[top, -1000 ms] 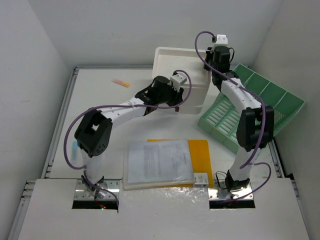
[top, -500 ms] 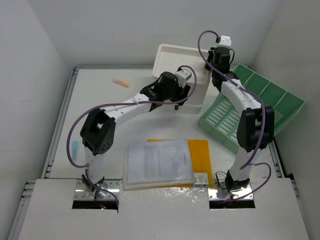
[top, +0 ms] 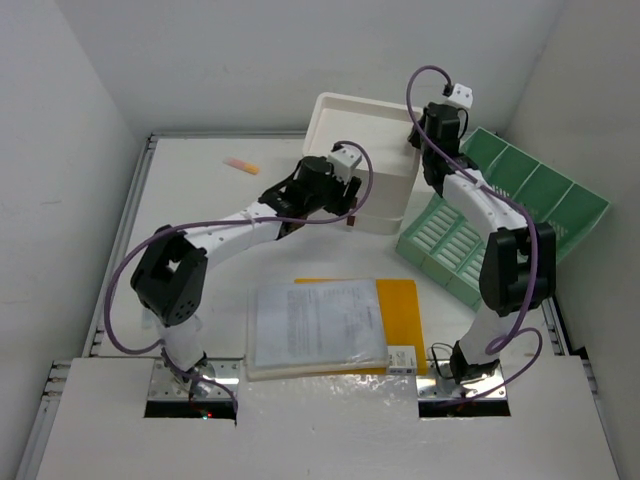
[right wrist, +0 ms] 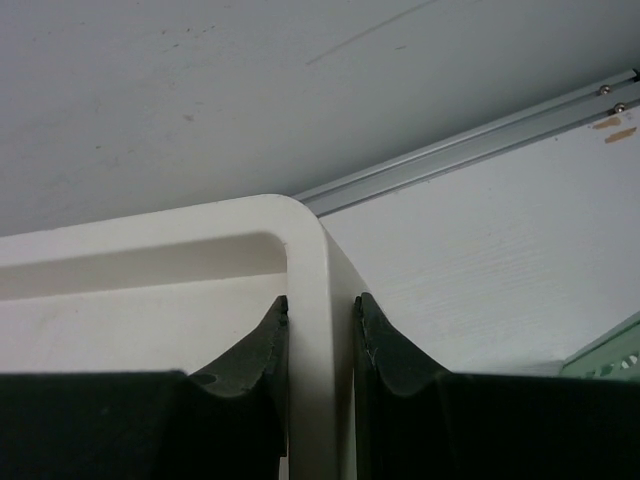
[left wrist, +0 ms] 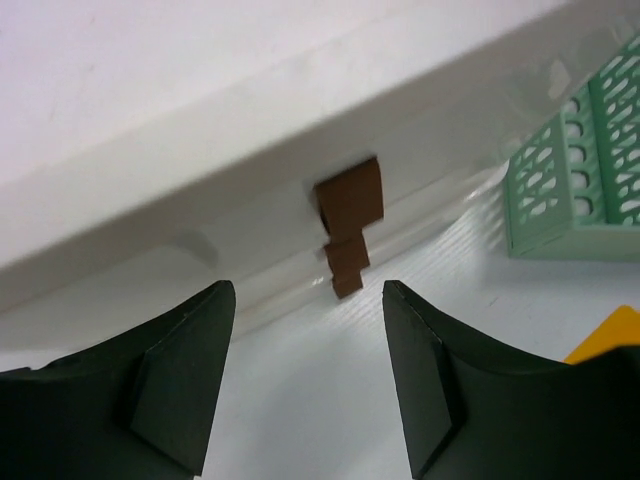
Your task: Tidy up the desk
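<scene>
The box [top: 390, 190], set at the far end of the desk [top: 200, 200], is clamped at its rim by the right gripper [right wrist: 320, 308]; its brown handles [left wrist: 348, 215] are faced squarely by the parted left gripper [left wrist: 308, 298].

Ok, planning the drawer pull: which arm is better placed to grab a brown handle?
Left: the left gripper, open, faces the drawer box's brown handles. The right gripper is shut on the box's rim, likely steadying it.
</scene>
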Action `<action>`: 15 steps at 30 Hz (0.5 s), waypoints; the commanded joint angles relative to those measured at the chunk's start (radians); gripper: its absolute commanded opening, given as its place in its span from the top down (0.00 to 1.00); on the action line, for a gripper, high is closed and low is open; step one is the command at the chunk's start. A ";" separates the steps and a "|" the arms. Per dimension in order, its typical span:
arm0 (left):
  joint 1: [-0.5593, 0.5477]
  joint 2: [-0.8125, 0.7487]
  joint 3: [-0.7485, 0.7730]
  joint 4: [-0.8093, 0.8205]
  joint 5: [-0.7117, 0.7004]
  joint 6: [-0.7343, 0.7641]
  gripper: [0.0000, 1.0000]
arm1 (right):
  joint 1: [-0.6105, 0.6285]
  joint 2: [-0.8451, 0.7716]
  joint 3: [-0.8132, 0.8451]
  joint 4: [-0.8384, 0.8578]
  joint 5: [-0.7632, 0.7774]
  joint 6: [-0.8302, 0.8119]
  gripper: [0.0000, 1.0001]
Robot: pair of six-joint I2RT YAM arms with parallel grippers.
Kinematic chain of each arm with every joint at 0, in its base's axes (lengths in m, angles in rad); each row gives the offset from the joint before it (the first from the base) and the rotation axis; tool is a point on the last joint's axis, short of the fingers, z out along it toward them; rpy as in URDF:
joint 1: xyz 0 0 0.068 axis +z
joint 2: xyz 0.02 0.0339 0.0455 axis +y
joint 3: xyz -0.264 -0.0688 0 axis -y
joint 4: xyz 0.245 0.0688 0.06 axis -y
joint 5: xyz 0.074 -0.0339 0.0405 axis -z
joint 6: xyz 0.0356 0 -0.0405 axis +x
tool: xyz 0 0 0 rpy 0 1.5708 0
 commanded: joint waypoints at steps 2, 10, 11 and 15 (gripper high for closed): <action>-0.014 0.104 0.064 0.080 0.003 -0.040 0.40 | 0.050 0.004 -0.113 -0.140 0.000 0.186 1.00; -0.014 0.177 0.105 0.134 -0.095 0.000 0.40 | 0.084 -0.007 -0.129 -0.083 0.059 0.286 1.00; -0.014 0.177 0.101 0.149 -0.100 0.005 0.40 | 0.085 -0.003 -0.111 -0.086 0.056 0.281 1.00; -0.014 0.190 0.116 0.177 -0.128 0.025 0.40 | 0.091 0.010 -0.088 -0.103 0.036 0.258 1.00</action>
